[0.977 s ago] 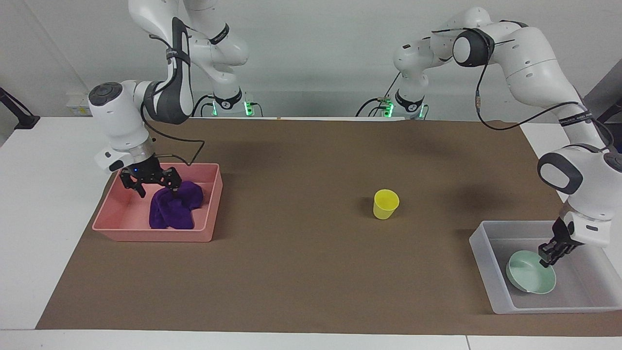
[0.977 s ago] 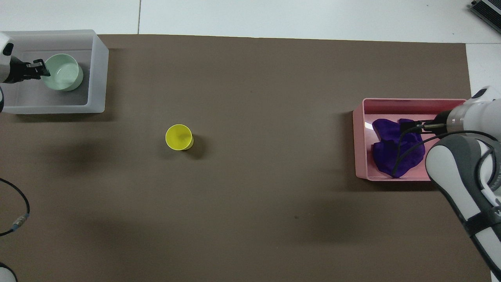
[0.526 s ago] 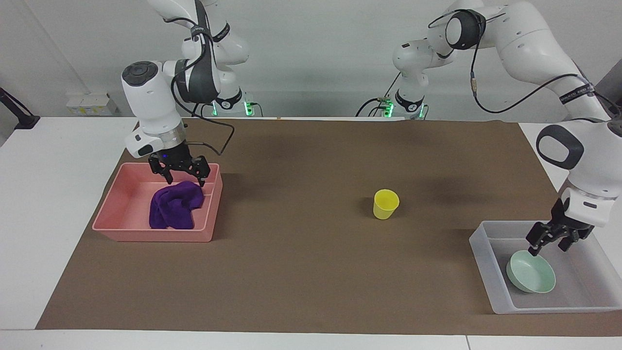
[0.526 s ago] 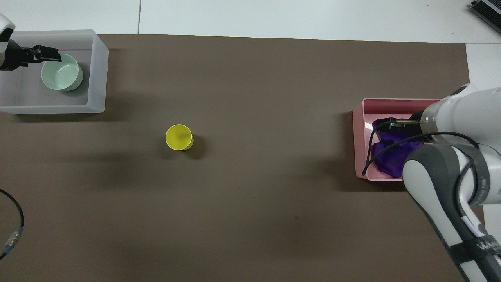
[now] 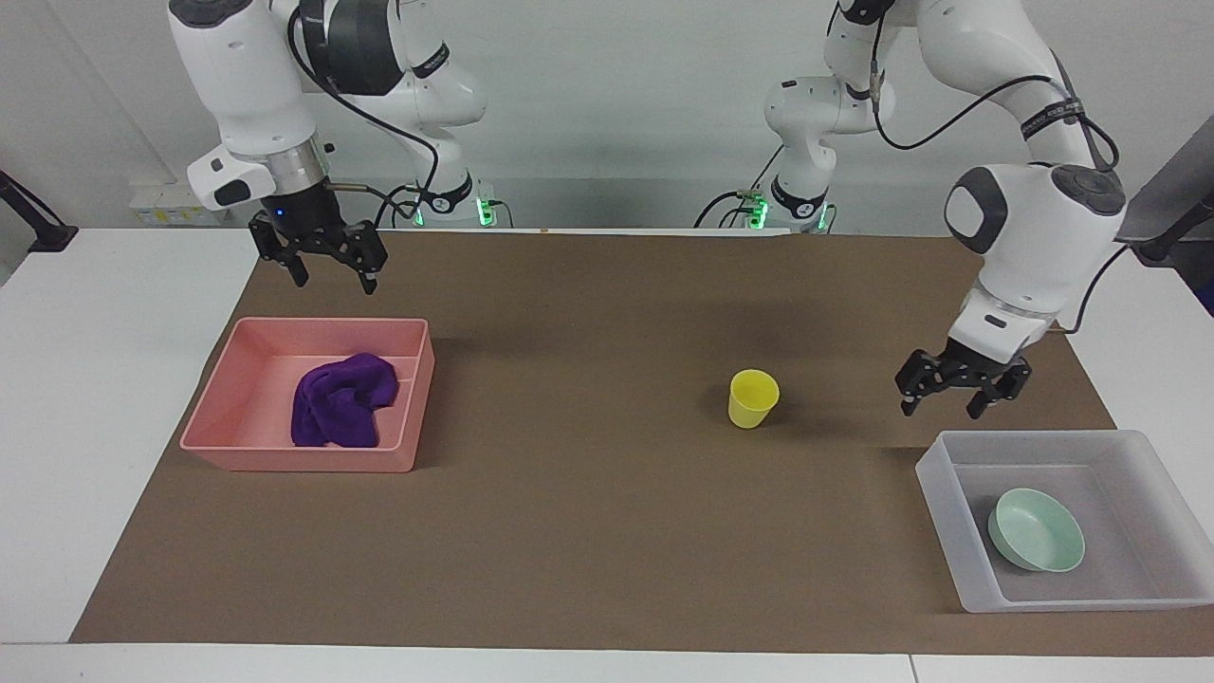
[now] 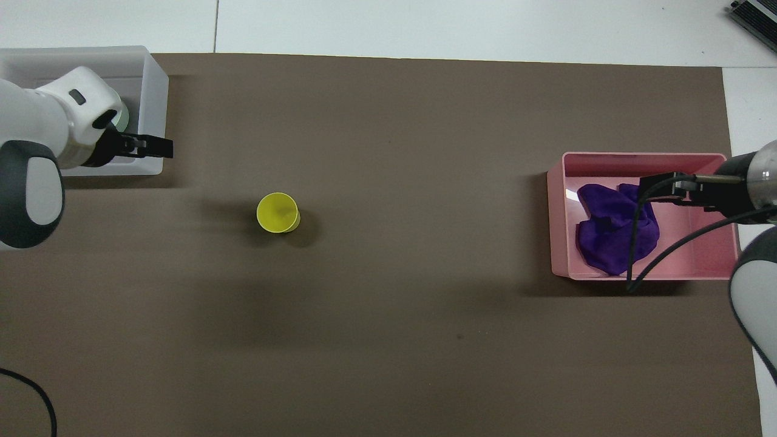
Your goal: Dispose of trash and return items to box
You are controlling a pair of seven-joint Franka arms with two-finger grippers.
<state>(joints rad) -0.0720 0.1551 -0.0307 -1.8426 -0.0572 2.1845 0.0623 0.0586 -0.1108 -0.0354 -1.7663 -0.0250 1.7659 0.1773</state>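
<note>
The purple cloth (image 5: 341,403) lies bunched in the pink tray (image 5: 285,459); it also shows in the overhead view (image 6: 610,227). My right gripper (image 5: 334,283) is open and empty, raised over the tray; it also shows in the overhead view (image 6: 646,185). The yellow cup (image 5: 753,398) stands upright on the brown mat (image 6: 278,212). The mint-green bowl (image 5: 1036,529) sits in the translucent box (image 5: 948,503). My left gripper (image 5: 939,410) is open and empty, over the mat between cup and box. From overhead this gripper (image 6: 162,147) is by the box (image 6: 152,73), and the arm hides most of the bowl.
A brown mat (image 5: 588,531) covers most of the white table. The pink tray (image 6: 555,212) sits at the right arm's end and the box at the left arm's end. A black cable (image 6: 36,394) loops over the mat near the left arm's base.
Both grippers have risen. The left one let go of the bowl and moved out of the box toward the cup. The right one left the cloth in the pink tray and lifted.
</note>
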